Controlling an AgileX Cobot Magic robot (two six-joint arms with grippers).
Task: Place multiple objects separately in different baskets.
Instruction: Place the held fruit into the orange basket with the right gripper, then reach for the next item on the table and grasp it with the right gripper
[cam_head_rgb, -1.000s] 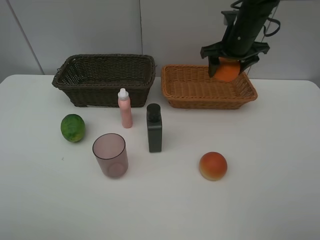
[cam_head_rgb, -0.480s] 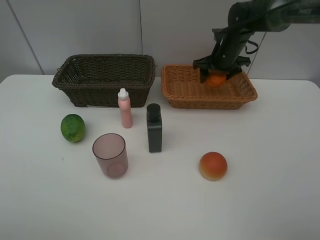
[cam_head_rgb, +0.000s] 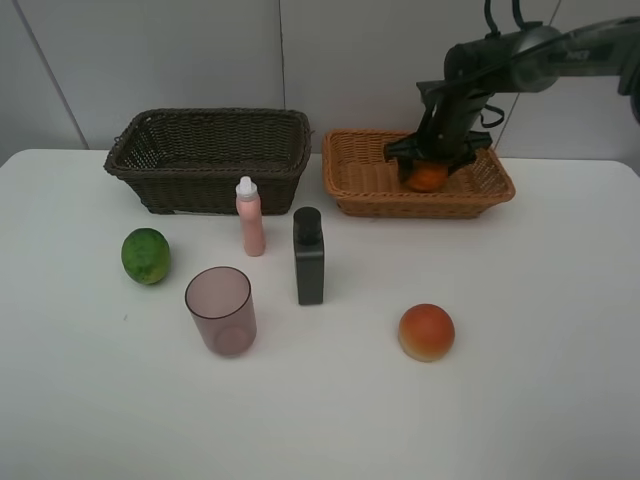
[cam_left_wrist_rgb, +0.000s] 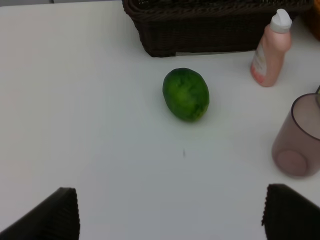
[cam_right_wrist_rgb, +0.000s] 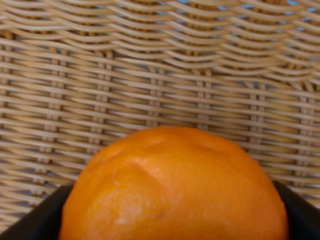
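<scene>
My right gripper (cam_head_rgb: 431, 168) is shut on the orange (cam_head_rgb: 428, 180), holding it low inside the light tan basket (cam_head_rgb: 420, 206). The right wrist view shows the orange (cam_right_wrist_rgb: 172, 185) between the dark fingers (cam_right_wrist_rgb: 30, 222), with the basket weave (cam_right_wrist_rgb: 150, 65) close behind. The dark brown basket (cam_head_rgb: 205, 170) holds nothing I can see. A green fruit (cam_head_rgb: 146, 256), pink bottle (cam_head_rgb: 250, 218), dark bottle (cam_head_rgb: 308, 258), mauve cup (cam_head_rgb: 220, 310) and peach-like fruit (cam_head_rgb: 427, 332) stand on the table. My left gripper (cam_left_wrist_rgb: 172, 220) is open, well short of the green fruit (cam_left_wrist_rgb: 186, 94).
The white table (cam_head_rgb: 520, 400) ends at a grey wall behind the baskets. In the left wrist view the pink bottle (cam_left_wrist_rgb: 271, 55) and the cup (cam_left_wrist_rgb: 300, 140) stand to one side of the green fruit, and the dark basket (cam_left_wrist_rgb: 200, 30) is beyond it.
My right gripper has come down and a little to the left with the orange, from above the tan basket's back rim to low inside it. Nothing else has moved.
</scene>
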